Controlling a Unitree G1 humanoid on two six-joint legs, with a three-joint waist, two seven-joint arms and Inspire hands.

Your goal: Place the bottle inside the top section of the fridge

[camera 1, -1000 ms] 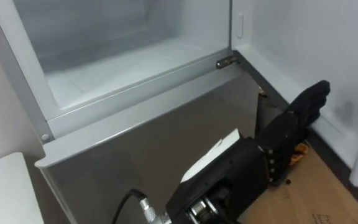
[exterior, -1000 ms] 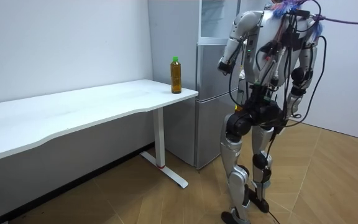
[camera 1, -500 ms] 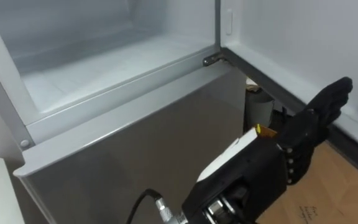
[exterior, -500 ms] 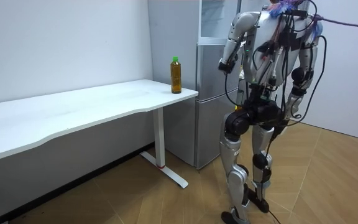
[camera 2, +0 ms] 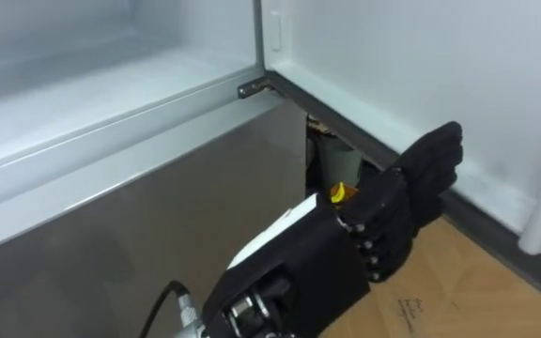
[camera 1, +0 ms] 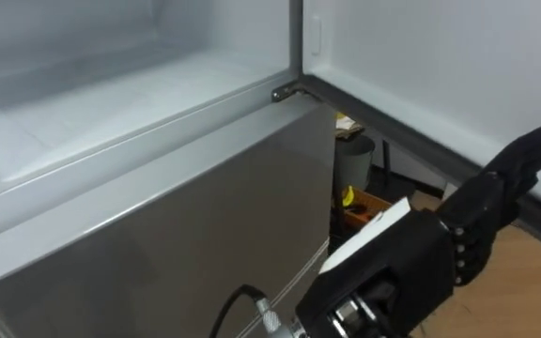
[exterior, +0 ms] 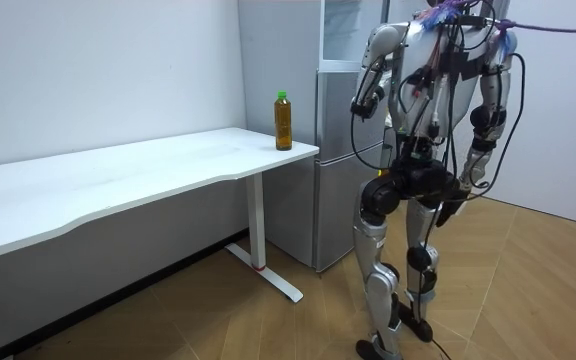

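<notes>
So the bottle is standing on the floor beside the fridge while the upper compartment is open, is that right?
Not quite. The room view shows the bottle standing on the corner of the white table beside the fridge, not on the floor. The rest holds: the upper compartment is open.

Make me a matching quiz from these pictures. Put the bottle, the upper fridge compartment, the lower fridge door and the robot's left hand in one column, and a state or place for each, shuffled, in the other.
Things
1. bottle
2. upper fridge compartment
3. lower fridge door
4. left hand

States or places
A. shut
B. fingers straight, holding nothing
C. upright on the white table, at its end by the fridge
D. open

Pairs: 1-C, 2-D, 3-A, 4-B
</notes>
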